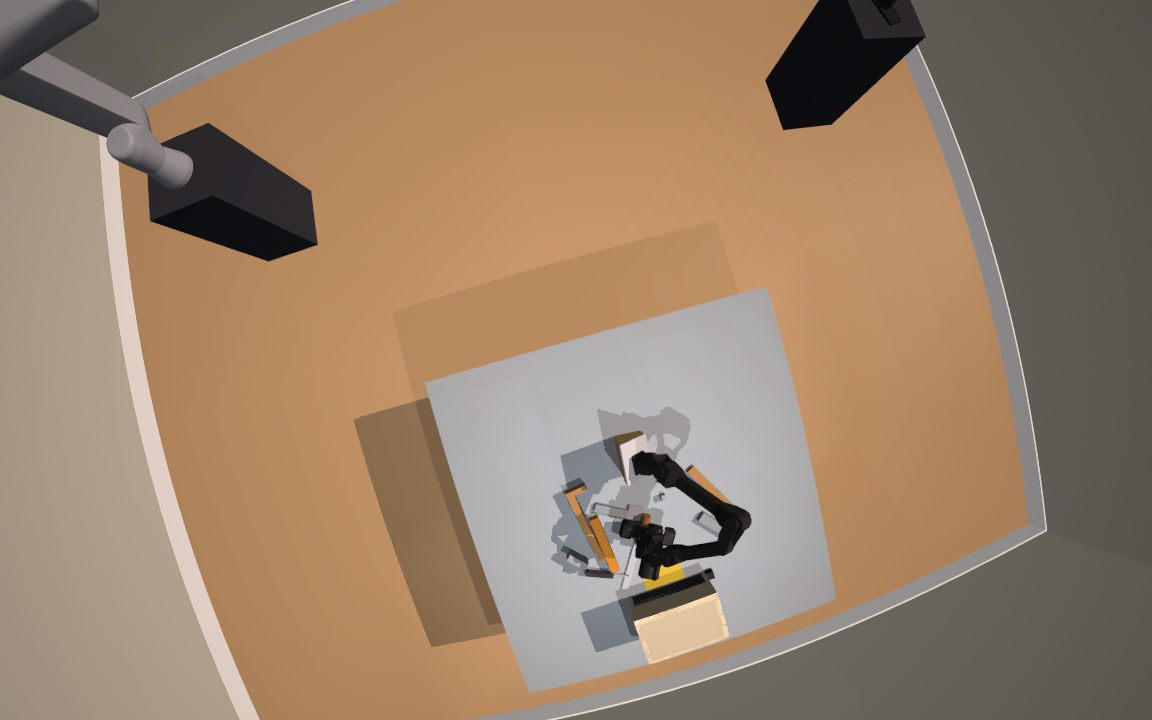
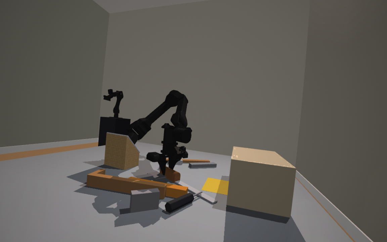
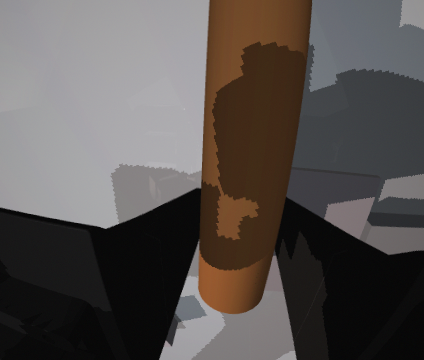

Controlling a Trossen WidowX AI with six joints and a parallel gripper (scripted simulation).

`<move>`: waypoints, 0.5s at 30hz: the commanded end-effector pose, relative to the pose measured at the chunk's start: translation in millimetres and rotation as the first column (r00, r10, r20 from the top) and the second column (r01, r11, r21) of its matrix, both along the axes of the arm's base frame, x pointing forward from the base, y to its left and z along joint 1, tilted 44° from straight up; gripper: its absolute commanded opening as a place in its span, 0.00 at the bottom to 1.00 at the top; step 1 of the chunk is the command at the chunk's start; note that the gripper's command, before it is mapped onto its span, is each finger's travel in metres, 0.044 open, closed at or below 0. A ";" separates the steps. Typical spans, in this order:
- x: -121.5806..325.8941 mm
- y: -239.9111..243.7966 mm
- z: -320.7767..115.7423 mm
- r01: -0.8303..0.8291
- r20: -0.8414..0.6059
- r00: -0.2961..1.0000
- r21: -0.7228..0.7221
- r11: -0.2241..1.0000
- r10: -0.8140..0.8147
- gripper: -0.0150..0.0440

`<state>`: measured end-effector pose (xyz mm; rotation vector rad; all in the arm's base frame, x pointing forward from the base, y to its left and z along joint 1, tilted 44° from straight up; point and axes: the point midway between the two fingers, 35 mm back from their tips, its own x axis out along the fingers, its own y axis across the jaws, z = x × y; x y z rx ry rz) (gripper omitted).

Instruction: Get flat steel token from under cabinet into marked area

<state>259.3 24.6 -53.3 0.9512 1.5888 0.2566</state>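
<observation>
My gripper [image 2: 167, 170] [image 3: 239, 201] points down and is shut on a brown-orange round handle [image 1: 645, 518] [image 2: 174, 175] [image 3: 257, 150]. A flat light grey strip [image 1: 627, 568] [image 2: 208, 198] runs from the handle's far end toward the cabinet and looks like the same tool's blade. The beige cabinet [image 1: 683, 626] [image 2: 259, 183] has dark vent slots [image 1: 674, 591] at its bottom front. The yellow marked area [image 1: 665, 577] [image 2: 214, 186] lies in front of it, partly hidden by the arm or the cabinet. The token does not show in any view.
A black-handled tool [image 1: 600, 573] [image 2: 179, 203] has its thin shaft close to the strip. Beside it are a grey bracket [image 2: 143, 200], an orange hooked bar [image 2: 110, 182] and an orange bar [image 2: 178, 192]. A grey block [image 1: 707, 521] [image 2: 202, 165] lies on the other side.
</observation>
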 end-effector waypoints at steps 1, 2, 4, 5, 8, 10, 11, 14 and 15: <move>-0.1 -5.8 -3.9 0.002 -0.001 1.000 -0.009 1.000 -0.002 0.25; -0.2 -6.6 -4.7 0.002 -0.001 1.000 -0.009 1.000 -0.002 0.25; -0.2 -7.5 -5.5 0.002 -0.001 1.000 -0.009 1.000 -0.002 0.25; -0.2 -7.6 -5.6 0.002 -0.001 1.000 -0.009 1.000 -0.002 0.25; -0.3 -8.8 -6.7 0.002 -0.001 1.000 -0.009 1.000 -0.002 0.25; -0.5 -10.2 -8.0 0.002 -0.001 1.000 -0.010 1.000 -0.002 0.25; -0.6 -11.0 -8.8 0.002 -0.001 1.000 -0.010 1.000 -0.002 0.25; -0.8 -13.6 -11.1 0.002 -0.001 1.000 -0.010 1.000 -0.002 0.25; -1.0 -14.4 -11.9 0.002 -0.001 1.000 -0.010 1.000 -0.002 0.25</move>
